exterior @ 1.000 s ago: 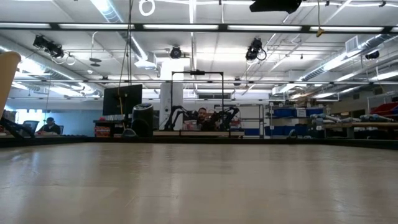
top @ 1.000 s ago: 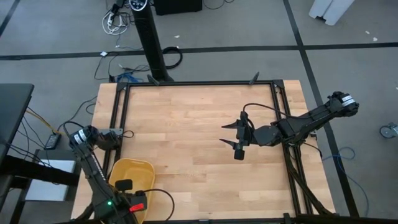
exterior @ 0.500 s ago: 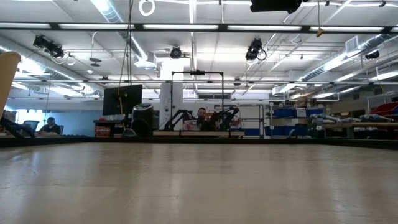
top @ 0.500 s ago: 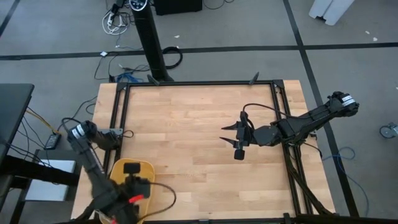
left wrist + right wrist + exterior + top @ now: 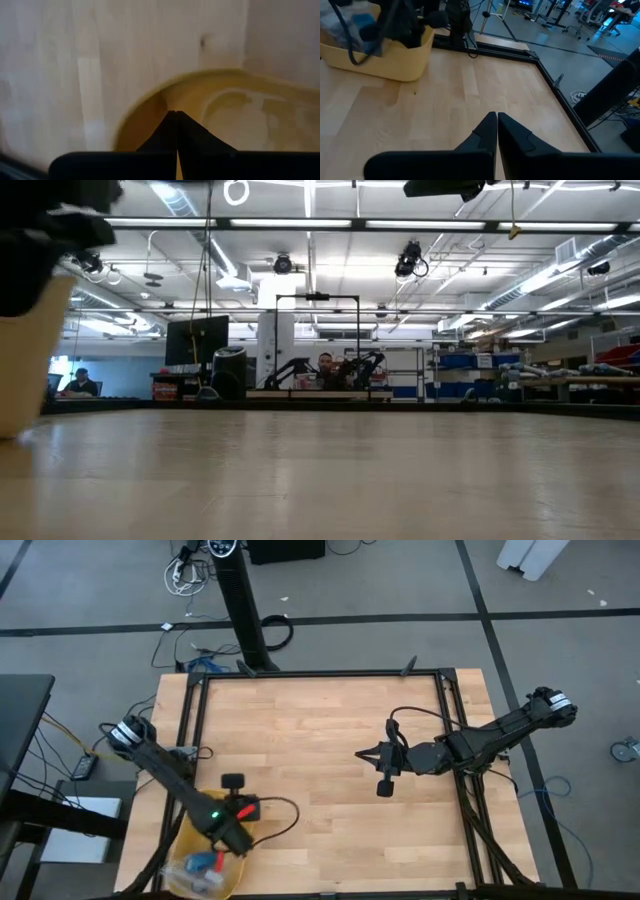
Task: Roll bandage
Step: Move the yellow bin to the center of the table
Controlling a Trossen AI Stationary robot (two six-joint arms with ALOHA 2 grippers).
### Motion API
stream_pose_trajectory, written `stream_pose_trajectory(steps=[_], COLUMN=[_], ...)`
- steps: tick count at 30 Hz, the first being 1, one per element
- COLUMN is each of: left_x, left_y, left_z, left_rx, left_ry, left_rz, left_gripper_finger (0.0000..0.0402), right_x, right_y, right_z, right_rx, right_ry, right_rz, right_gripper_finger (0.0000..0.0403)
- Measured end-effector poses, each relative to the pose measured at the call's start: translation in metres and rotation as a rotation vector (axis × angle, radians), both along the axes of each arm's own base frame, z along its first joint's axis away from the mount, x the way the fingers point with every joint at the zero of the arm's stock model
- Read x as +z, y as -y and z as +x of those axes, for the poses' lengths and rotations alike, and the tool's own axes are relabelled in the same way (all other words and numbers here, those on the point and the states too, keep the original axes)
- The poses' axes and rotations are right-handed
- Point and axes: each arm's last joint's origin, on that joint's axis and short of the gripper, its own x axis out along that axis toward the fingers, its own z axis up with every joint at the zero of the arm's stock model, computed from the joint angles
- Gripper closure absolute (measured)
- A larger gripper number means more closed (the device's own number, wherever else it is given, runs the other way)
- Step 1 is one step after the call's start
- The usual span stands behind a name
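Observation:
The blue bandage [image 5: 203, 862] lies inside the yellow bin [image 5: 185, 840] at the table's near left corner, beside a clear plastic bag [image 5: 190, 878]. The right wrist view shows the bandage [image 5: 364, 22] above the bin's wall [image 5: 390, 60]. My left gripper [image 5: 176, 116] is shut and points steeply down at the bin's rim [image 5: 150, 95], on the side facing the table's middle. My right gripper [image 5: 362, 753] hovers shut above the table's right half, pointing toward the bin, its fingertips [image 5: 497, 117] empty. My left gripper's shut fingertips stand right at the yellow bin's rim [image 5: 159, 100], coming from above and slanting. The gripper's own body hides the tips from above, so I cannot tell whether they touch the bin.
Bare wooden tabletop [image 5: 320, 740] lies between the two arms, framed by a black rail [image 5: 320, 673]. In the low view the bin [image 5: 35, 360] stands at the left edge with my left arm [image 5: 50, 230] above it. People sit at desks in the room behind.
My left arm has swung from the near edge toward the table's middle and sunk, uncovering the bag and bandage in the bin. The bin has shifted: far more of it shows in the low view than before. My right gripper has shut while staying in place.

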Motion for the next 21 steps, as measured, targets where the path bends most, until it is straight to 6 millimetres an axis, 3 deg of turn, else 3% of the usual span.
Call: stream_pose_trajectory(steps=[4, 13, 21], left_x=[-0.010, -0.010, -0.028], left_y=[-0.018, -0.061, -0.117], left_z=[0.014, 0.059, 0.098], left_rx=[0.006, -0.001, -0.030], left_ry=[0.052, 0.228, 0.460], left_rz=[0.057, 0.175, 0.190], left_gripper_finger=[0.0399, 0.0400, 0.0400], right_x=[0.000, -0.001, -0.001], right_y=[0.000, -0.001, -0.007], right_z=[0.000, 0.000, -0.004], right_rx=[0.000, 0.008, 0.035], right_ry=[-0.001, -0.010, -0.020], right_rz=[0.000, -0.017, -0.032], right_gripper_finger=[0.0390, 0.0397, 0.0396])
